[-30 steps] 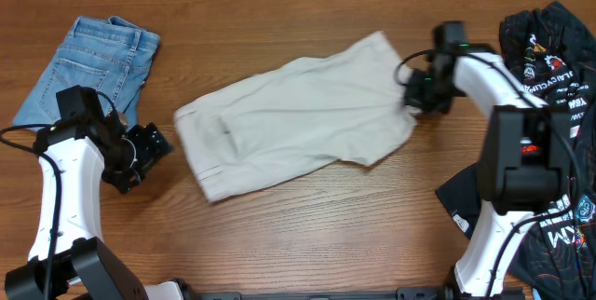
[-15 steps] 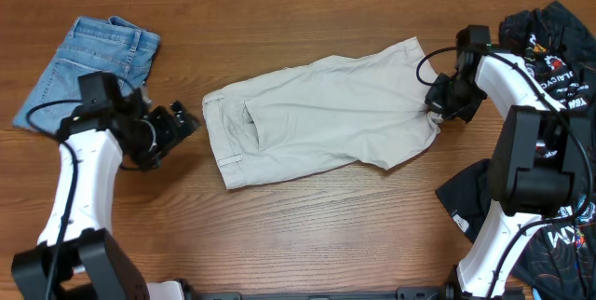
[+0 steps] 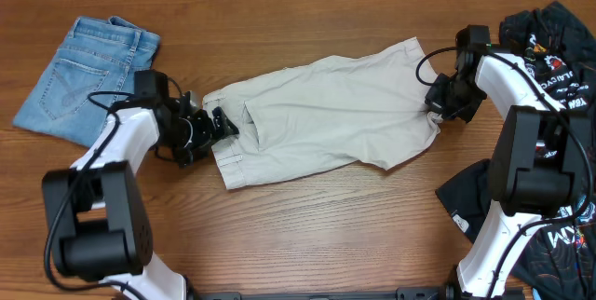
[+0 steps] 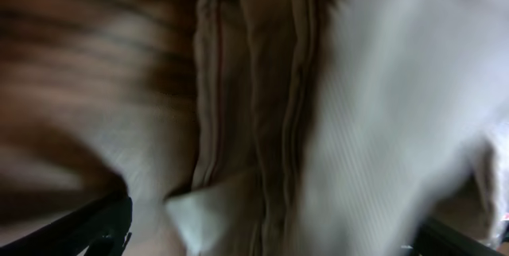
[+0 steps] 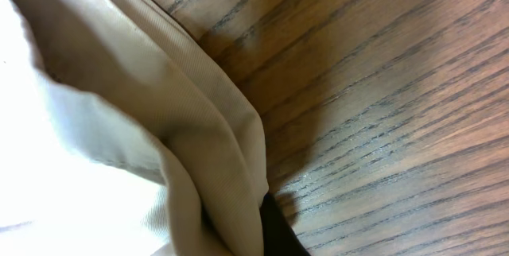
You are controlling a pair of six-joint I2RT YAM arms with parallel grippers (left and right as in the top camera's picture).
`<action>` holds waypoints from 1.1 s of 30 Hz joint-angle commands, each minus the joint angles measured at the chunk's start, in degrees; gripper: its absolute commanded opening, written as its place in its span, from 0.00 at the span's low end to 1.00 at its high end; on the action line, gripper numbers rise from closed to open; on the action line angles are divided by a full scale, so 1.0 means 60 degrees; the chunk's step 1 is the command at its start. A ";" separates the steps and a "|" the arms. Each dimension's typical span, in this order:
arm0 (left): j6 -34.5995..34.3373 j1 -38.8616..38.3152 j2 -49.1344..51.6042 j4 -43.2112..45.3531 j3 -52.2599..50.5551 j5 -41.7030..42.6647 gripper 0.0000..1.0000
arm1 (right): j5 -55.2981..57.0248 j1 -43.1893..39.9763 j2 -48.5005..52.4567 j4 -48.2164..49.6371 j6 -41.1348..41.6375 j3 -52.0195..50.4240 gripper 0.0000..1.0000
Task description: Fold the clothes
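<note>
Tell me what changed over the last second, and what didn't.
The left tool swept right from beside the denim shorts to the waistband of the beige shorts, open over it. The right tool, clamped on their hem, dragged them rightward and flatter, then held. Denim shorts and black jersey stayed put.

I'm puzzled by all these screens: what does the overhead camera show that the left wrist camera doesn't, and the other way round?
Only overhead: the denim shorts, the black jersey, and the full outline of the beige shorts. Only left wrist: the waistband seams up close, though blurred. Both: the beige shorts lying on the wooden table.
</note>
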 commanded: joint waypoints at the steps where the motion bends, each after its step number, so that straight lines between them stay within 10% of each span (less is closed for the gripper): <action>1: -0.0076 -0.0350 0.0703 0.0419 -0.0069 0.0769 1.00 | 0.0565 -0.0018 0.0018 -0.0113 0.0146 -0.0127 0.04; 6: -0.0080 -0.0871 0.1512 0.0823 -0.0069 0.0801 0.91 | 0.0565 -0.0018 0.0018 -0.0117 0.0146 -0.0127 0.04; 17: -0.0076 -0.0699 0.1636 0.0404 -0.0011 -0.0554 0.04 | 0.0568 -0.0018 0.0018 -0.0146 0.0146 -0.0127 0.04; 33: 0.0324 0.1067 -0.0448 -0.1716 0.0645 -0.3563 0.04 | -0.0809 0.0233 -0.1851 -0.0725 -0.1479 0.1708 0.10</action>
